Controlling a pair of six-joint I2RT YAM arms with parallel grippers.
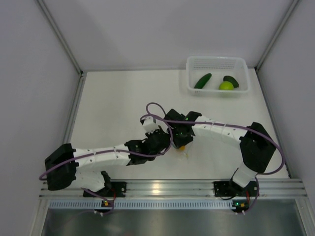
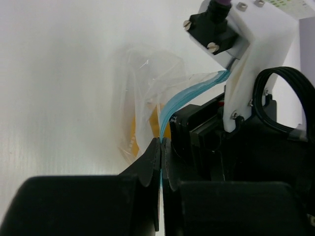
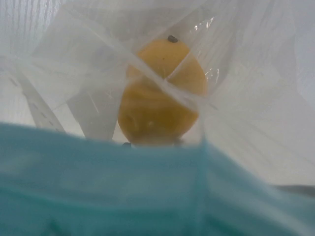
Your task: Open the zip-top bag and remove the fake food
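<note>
The zip-top bag [image 2: 142,93] is clear and crinkly, with a light blue zip strip [image 2: 177,101]. My left gripper [image 2: 161,147] is shut on that strip. The orange round fruit [image 3: 160,93] is inside the bag and also shows in the top view [image 1: 181,147]. My right gripper [image 1: 181,135] is right against the left gripper [image 1: 167,141] at the bag. In the right wrist view the blurred blue strip [image 3: 147,191] covers its fingers. The long cucumber [image 1: 202,80], the lime-green ball [image 1: 226,85] and the dark green oval [image 1: 231,80] lie in the basket.
A white mesh basket [image 1: 216,63] stands at the back right of the white table. Grey walls close in the left, right and back sides. An aluminium rail [image 1: 172,188] runs along the near edge by the arm bases.
</note>
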